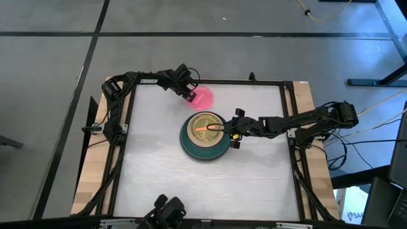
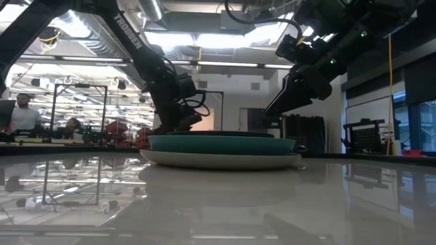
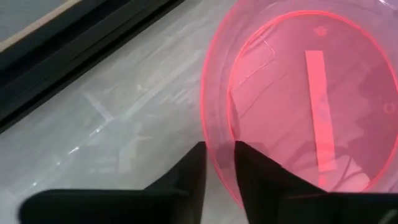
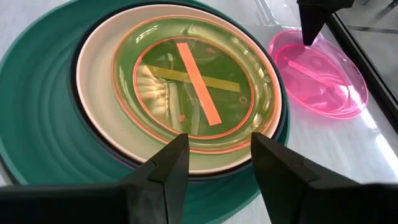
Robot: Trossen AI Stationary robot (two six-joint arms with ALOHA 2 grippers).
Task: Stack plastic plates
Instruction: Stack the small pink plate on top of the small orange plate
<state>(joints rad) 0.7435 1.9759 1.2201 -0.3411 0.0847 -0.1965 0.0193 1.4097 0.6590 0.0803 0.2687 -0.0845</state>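
A stack of plates (image 1: 202,137) sits mid-table: a pale grey one (image 2: 218,160) at the bottom, dark green (image 4: 37,124), black, peach (image 4: 99,68), then a clear light green one under an orange-rimmed plate (image 4: 186,87) on top. A small pink plate (image 1: 205,98) lies flat on the table toward the far edge, apart from the stack. My left gripper (image 3: 219,168) is at the pink plate's rim, closing on it. My right gripper (image 4: 214,158) hovers open over the stack's right edge, touching nothing. My left gripper is closing around the pink plate's rim (image 3: 214,146) on its left side, one finger (image 3: 255,177) inside the dish and one (image 3: 193,171) outside. The fingers come slanting down from the table's far left. In the high view the plate lies on the table.
A black frame (image 1: 210,81) rims the white table top (image 1: 254,184). The near half and the left side of the table hold nothing. People and shelving show in the room beyond (image 2: 24,116).
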